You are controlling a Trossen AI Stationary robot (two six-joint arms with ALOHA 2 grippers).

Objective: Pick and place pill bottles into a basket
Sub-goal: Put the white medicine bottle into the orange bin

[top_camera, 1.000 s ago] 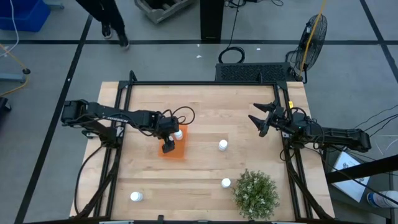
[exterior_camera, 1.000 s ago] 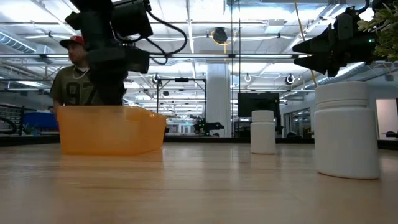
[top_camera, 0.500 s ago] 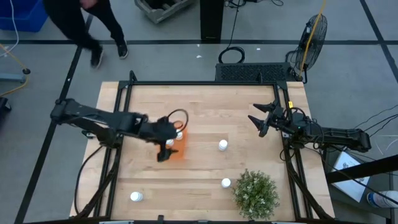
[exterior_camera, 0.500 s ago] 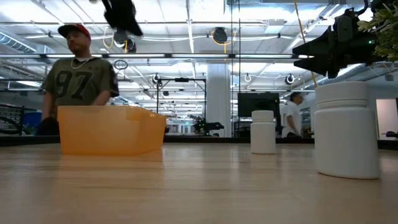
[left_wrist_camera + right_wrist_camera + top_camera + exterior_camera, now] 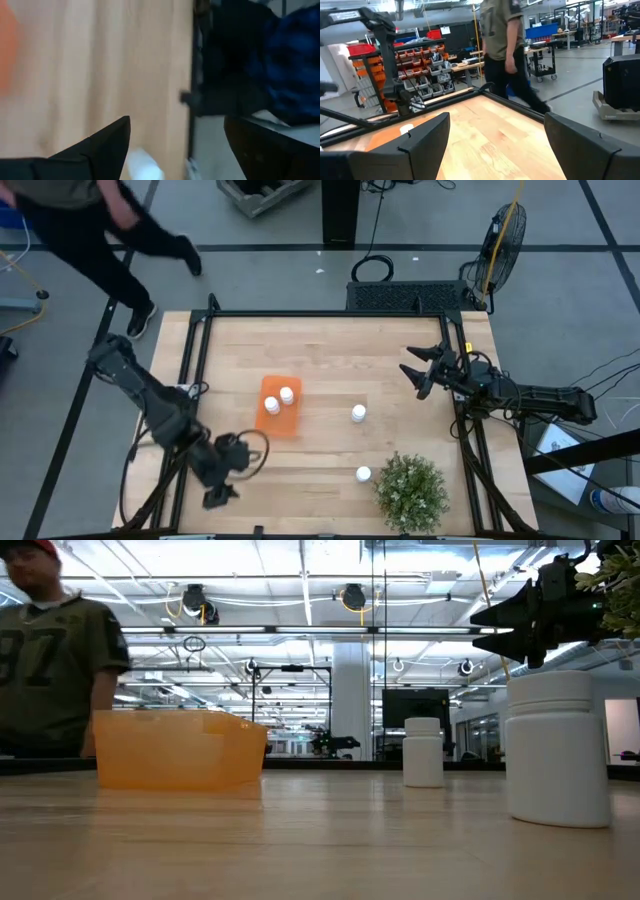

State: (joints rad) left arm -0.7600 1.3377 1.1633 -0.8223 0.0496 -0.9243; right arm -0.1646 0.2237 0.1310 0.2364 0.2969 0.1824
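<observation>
Sitting on the pale wooden tabletop [image 5: 330,360], whose planks show a fine straight grain, the basket [image 5: 279,406] is a small bright orange rectangular bin with low, smooth walls. Two pill bottles lie inside it: one [image 5: 287,394] toward its far side and one [image 5: 272,405] just beside it. Both are short white cylinders with white caps. Two more of the same kind stand on the bare wood to the right of the basket, one [image 5: 358,413] level with it and one [image 5: 363,474] nearer the front edge, touching the rim of a bushy green plant [image 5: 411,492]. That makes four bottles clearly counted from above.

The left claw [image 5: 214,498] hangs well in front of the basket and to its left, near the front left corner of the tabletop, its two dark tapered fingers spread apart. The left wrist view shows a blurred white rounded thing [image 5: 142,165] between them, likely a fifth bottle, not gripped.

The right claw [image 5: 418,370] waits far to the right of the basket, fingers apart and holding nothing.

A person [image 5: 70,220] walks past beyond the far left corner.
</observation>
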